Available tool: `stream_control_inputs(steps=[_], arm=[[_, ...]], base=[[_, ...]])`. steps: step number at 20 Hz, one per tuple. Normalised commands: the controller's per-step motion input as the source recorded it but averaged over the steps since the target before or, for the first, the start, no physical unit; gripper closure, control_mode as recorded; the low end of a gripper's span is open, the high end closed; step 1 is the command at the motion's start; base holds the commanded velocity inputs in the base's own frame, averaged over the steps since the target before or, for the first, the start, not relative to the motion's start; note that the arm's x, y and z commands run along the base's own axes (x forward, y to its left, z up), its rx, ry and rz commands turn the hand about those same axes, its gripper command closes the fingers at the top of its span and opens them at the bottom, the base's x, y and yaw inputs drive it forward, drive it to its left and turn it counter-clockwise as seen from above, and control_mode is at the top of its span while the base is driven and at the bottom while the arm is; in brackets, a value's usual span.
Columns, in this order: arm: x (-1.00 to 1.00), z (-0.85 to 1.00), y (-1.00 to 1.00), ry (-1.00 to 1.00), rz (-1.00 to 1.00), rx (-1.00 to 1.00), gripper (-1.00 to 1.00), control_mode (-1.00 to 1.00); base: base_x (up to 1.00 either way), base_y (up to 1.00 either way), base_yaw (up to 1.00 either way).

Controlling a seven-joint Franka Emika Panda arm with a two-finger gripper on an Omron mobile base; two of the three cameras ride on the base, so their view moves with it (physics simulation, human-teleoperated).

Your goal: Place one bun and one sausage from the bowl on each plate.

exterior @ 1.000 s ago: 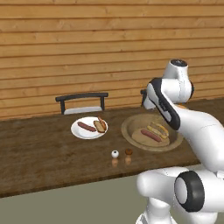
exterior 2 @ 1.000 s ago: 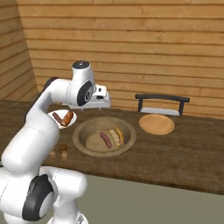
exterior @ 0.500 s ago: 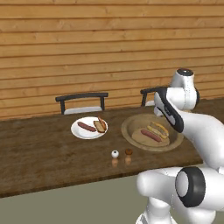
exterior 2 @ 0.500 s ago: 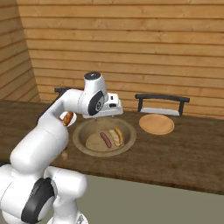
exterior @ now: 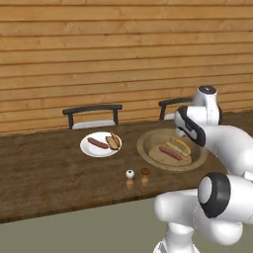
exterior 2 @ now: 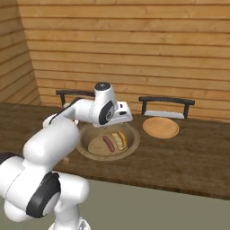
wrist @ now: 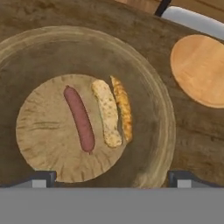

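Note:
The wide tan bowl (exterior: 144,148) (exterior 2: 131,149) (wrist: 167,124) holds one red-brown sausage (exterior: 170,152) (exterior 2: 108,143) (wrist: 79,118) and one split bun (exterior: 179,146) (exterior 2: 120,140) (wrist: 113,113) lying side by side. Left of it, a white plate (exterior: 100,152) carries a sausage (exterior: 97,143) and a bun (exterior: 114,142). My gripper (wrist: 112,179) (exterior 2: 122,119) hovers above the bowl, open, nothing between its fingertips (wrist: 41,178).
A flat tan-orange round disc (exterior 2: 161,127) (wrist: 199,70) lies bare, right of the bowl. Two small shakers, white (exterior: 129,173) and brown (exterior: 145,171), stand near the counter's front edge. Dark chairs (exterior: 92,109) (exterior 2: 166,101) stand behind the counter against a wooden wall.
My arm has swung right, from near the white plate to above the bowl. The jaws stayed open and nothing on the counter has moved.

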Motion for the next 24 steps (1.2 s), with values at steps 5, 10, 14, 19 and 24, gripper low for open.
stream_control_inputs(steps=[5,10,14,19,24], arm=[[0.69,-0.67,0.0,0.27,0.19,0.0,-1.0,-1.0],[0.65,-0.52,-0.08,0.29,0.13,0.0,-1.0,-1.0],[0.53,-0.61,-0.07,0.24,0.05,0.0,-1.0,-1.0],[0.21,-0.8,-0.06,0.03,0.0,0.03,-1.0,-1.0],[0.16,-0.64,-0.33,0.0,-0.02,0.09,-1.0,-1.0]], base=[[0.0,0.0,0.0],[0.0,0.0,0.0],[0.0,0.0,0.0],[0.0,0.0,0.0],[0.0,0.0,0.0]])
